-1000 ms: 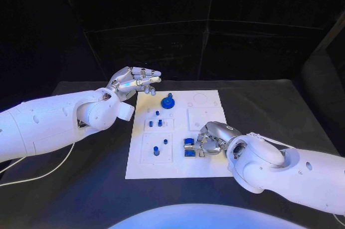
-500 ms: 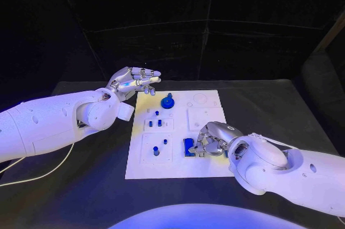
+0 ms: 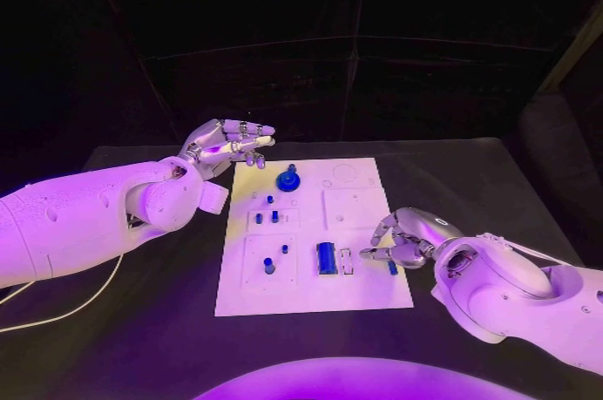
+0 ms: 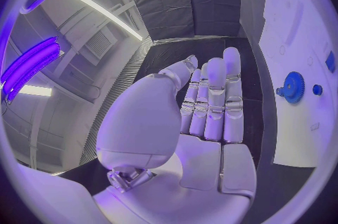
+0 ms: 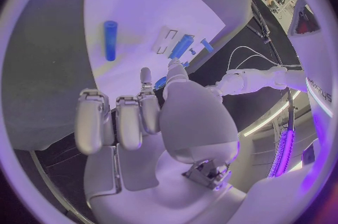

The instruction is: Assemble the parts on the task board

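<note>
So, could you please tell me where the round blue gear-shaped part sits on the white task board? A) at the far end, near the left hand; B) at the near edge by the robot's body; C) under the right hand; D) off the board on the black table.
A: the round blue gear-shaped part sits at the far end of the white task board, near the left hand.

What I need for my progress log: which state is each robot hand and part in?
left robot hand: raised, fingers apart, holding nothing.
right robot hand: above the board, holding nothing.
blue cylinder: lying flat on the task board, untouched.
blue gear: on the board, untouched.
small pegs: upright in the board.
</note>
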Action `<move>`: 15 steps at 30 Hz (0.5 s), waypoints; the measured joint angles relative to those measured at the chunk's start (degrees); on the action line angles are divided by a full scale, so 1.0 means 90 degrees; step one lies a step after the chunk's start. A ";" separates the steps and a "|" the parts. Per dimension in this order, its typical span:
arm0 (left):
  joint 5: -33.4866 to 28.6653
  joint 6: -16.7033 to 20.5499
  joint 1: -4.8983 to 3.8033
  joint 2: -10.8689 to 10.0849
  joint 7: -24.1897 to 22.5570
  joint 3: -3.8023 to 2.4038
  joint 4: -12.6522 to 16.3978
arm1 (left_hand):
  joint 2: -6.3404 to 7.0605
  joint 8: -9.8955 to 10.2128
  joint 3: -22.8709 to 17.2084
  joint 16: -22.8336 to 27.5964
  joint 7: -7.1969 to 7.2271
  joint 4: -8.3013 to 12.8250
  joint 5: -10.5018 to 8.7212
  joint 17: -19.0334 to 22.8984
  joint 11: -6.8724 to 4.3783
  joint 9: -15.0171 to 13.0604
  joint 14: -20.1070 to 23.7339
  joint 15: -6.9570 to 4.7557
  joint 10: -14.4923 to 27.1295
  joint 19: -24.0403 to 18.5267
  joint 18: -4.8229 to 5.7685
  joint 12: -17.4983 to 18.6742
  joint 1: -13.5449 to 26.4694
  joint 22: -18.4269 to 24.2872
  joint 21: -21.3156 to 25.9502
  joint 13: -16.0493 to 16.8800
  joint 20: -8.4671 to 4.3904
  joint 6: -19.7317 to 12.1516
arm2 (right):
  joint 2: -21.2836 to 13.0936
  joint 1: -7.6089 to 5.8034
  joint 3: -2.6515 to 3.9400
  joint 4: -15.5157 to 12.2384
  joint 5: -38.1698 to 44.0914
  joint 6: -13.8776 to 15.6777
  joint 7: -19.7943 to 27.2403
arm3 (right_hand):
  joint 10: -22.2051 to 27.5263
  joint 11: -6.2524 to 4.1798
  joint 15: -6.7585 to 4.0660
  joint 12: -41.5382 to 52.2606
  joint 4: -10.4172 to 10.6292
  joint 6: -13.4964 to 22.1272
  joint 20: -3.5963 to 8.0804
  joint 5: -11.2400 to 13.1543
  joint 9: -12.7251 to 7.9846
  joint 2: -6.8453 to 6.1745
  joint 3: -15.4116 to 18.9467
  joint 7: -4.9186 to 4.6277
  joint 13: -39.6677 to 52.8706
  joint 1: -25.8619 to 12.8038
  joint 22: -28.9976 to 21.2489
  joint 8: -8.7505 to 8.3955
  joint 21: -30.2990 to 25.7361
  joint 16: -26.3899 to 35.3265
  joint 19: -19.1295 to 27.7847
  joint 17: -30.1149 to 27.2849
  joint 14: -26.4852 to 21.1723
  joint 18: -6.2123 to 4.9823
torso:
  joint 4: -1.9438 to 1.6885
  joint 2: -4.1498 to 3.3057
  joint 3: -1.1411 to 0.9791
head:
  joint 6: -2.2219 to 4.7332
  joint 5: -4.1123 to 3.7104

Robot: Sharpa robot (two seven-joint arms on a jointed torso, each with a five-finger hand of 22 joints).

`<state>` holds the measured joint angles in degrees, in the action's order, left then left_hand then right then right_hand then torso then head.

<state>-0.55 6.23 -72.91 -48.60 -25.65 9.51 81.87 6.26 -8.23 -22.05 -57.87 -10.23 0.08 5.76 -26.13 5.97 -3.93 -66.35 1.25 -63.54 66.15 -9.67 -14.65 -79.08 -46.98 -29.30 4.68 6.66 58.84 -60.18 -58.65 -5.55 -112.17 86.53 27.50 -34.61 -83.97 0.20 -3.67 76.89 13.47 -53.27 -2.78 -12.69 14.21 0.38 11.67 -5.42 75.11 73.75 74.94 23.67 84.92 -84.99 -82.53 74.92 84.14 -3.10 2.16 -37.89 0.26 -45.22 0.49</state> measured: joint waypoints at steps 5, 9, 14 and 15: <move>0.0000 0.0000 0.0000 0.0003 0.0000 0.0002 0.0000 | 0.0000 0.0000 0.0000 0.0000 0.0000 0.0000 0.0000 0.0003 0.0008 0.0000 0.0000 0.0000 0.0009 0.0000 0.0000 0.0000 0.0000 0.0002 0.0000 0.0000 0.0000 0.0000 | -0.0287 -0.0010 0.0000 0.0033 -0.0088 0.0036 0.0064 | -0.0006 0.0025 0.0023 -0.0014 -0.0016 -0.0001 0.0000 -0.0179 -0.0031 0.0052 0.0032 0.0001 0.0002 0.0097 -0.0001 -0.0116 0.0000 0.0000 0.0000 0.0000 -0.0022 0.0000 | 0.0008 0.0004 0.0007 | 0.0002 -0.0097; 0.0000 0.0000 0.0000 0.0009 0.0000 0.0003 0.0000 | 0.0000 0.0000 0.0000 0.0000 0.0000 0.0000 0.0000 0.0002 0.0008 0.0000 0.0000 0.0000 0.0009 0.0000 0.0000 0.0000 0.0000 0.0002 0.0000 0.0000 0.0000 0.0000 | -0.0336 -0.0012 -0.0005 0.0117 -0.0108 0.0029 0.0088 | -0.0006 0.0025 0.0023 -0.0014 -0.0016 -0.0007 -0.0024 -0.0333 -0.0034 0.0061 0.0032 -0.0005 0.0003 0.0139 -0.0001 -0.0141 0.0000 0.0000 0.0023 0.0000 -0.0022 -0.0001 | 0.0012 0.0005 0.0005 | -0.0012 -0.0164; 0.0000 0.0000 0.0000 0.0004 0.0000 0.0005 0.0004 | 0.0000 0.0000 0.0000 0.0000 0.0000 0.0000 0.0000 0.0002 0.0008 0.0000 0.0000 0.0000 0.0009 0.0000 0.0000 0.0000 0.0000 0.0002 0.0000 0.0000 0.0000 0.0000 | -0.0339 -0.0009 -0.0008 0.0243 -0.0103 -0.0005 0.0092 | -0.0006 0.0025 0.0023 -0.0012 -0.0034 -0.0019 -0.0024 -0.0338 -0.0034 0.0069 0.0050 -0.0017 0.0002 0.0159 -0.0001 -0.0142 0.0000 0.0000 0.0023 -0.0001 -0.0022 -0.0001 | 0.0012 0.0005 0.0004 | -0.0023 -0.0211; 0.0000 0.0000 0.0000 0.0001 0.0000 0.0005 0.0004 | 0.0000 0.0000 0.0000 0.0000 0.0000 0.0000 0.0000 0.0002 0.0008 0.0000 0.0000 0.0000 0.0009 0.0000 0.0000 0.0000 0.0000 0.0002 0.0000 0.0000 0.0000 0.0000 | -0.0339 -0.0008 -0.0009 0.0264 -0.0093 -0.0017 0.0092 | -0.0006 0.0025 0.0023 -0.0012 -0.0034 -0.0019 -0.0024 -0.0356 -0.0034 0.0069 0.0050 -0.0017 0.0002 0.0159 -0.0001 -0.0142 0.0000 0.0000 0.0023 -0.0001 -0.0022 -0.0001 | 0.0012 0.0005 0.0004 | -0.0027 -0.0217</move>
<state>-0.55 6.23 -72.91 -48.58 -25.65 9.56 81.90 6.27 -8.23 -22.05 -57.87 -10.22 0.08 5.76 -26.11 6.04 -3.93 -66.35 1.25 -63.46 66.15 -9.67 -14.65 -79.08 -46.97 -29.30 4.68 6.66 58.84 -63.23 -58.72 -5.63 -109.79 85.69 27.35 -33.78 -84.03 0.43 -3.47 76.78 13.16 -53.44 -2.99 -15.90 13.90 1.00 12.11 -5.58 75.13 75.18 74.93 22.39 84.92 -84.99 -82.32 74.91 83.94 -3.10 2.27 -37.84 0.30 -45.47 -1.46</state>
